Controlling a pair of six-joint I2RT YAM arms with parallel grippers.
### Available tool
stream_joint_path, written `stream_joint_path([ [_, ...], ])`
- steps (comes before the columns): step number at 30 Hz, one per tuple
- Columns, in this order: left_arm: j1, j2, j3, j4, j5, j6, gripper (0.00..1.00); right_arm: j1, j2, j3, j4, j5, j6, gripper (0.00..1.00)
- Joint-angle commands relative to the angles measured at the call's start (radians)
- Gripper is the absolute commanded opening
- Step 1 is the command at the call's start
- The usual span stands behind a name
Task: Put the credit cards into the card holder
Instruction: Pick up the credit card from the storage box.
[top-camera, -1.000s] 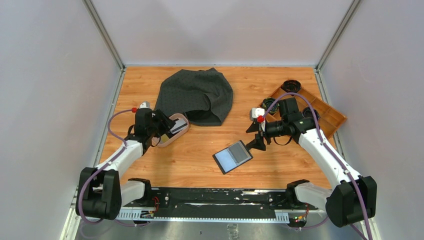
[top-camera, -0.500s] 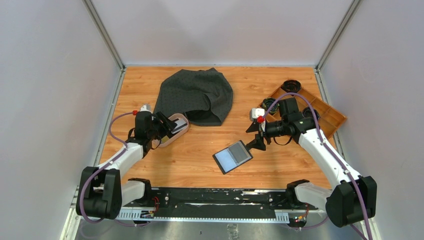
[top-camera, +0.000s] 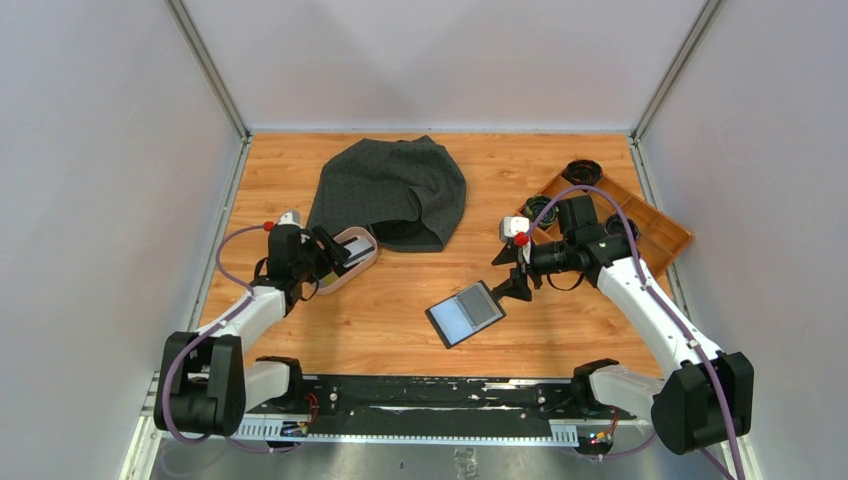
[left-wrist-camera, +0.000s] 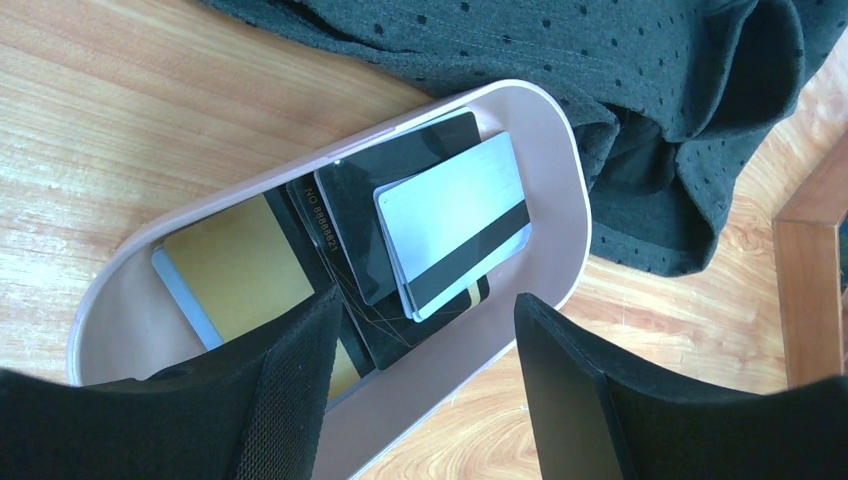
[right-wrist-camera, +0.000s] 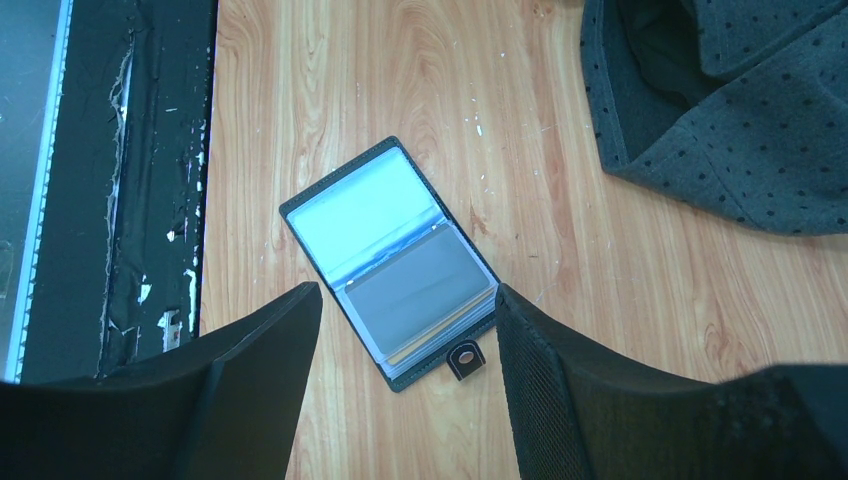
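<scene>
My left gripper (left-wrist-camera: 420, 340) hangs released, jaws spread with nothing between them, right over one end of the pink dish (left-wrist-camera: 572, 200). The credit cards (left-wrist-camera: 455, 230) lie inside that dish in a loose, overlapping heap. A pale grey one with a dark stripe is on top, a black card (left-wrist-camera: 365, 210) is under it, and a yellow card (left-wrist-camera: 240, 275) lies toward the other end.

I judge the step in hand to be picking up one card. The grey top card is the one to go for, since nothing rests on it. It lies flat, so a plain pinch from above will likely find no purchase. I would set one finger at its edge, slide or tip it up against the dish wall, and close on its thin edges only once it stands free of the black card. Closing too deep could drag two cards up together. Pushing hard could skate the dish across the counter (left-wrist-camera: 110, 120) into the dark cloth (left-wrist-camera: 620, 60) just beside it.

My right gripper (right-wrist-camera: 405, 300) is likewise spread and empty. It hovers above the card holder (right-wrist-camera: 390, 265), which lies open and flat on the counter, pockets up, well apart from the dish. From there it looks well placed to pin the holder down while a card slides in.
</scene>
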Motion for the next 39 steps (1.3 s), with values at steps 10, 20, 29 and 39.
stream_joint_path([
  [10, 0.041, -0.093, -0.004, -0.001, 0.062, 0.095, 0.85, -0.004, 0.000, -0.017, -0.014, -0.021, -0.021, 0.68],
  [20, 0.050, -0.030, 0.004, 0.002, 0.059, 0.084, 0.65, -0.004, -0.002, -0.017, -0.016, -0.021, -0.023, 0.68],
  [29, 0.058, 0.032, 0.022, 0.006, 0.050, 0.083, 0.61, -0.004, 0.000, -0.017, -0.016, -0.021, -0.025, 0.68],
  [39, 0.060, 0.090, 0.045, 0.039, 0.081, 0.078, 0.52, -0.004, 0.001, -0.019, -0.017, -0.019, -0.027, 0.68],
])
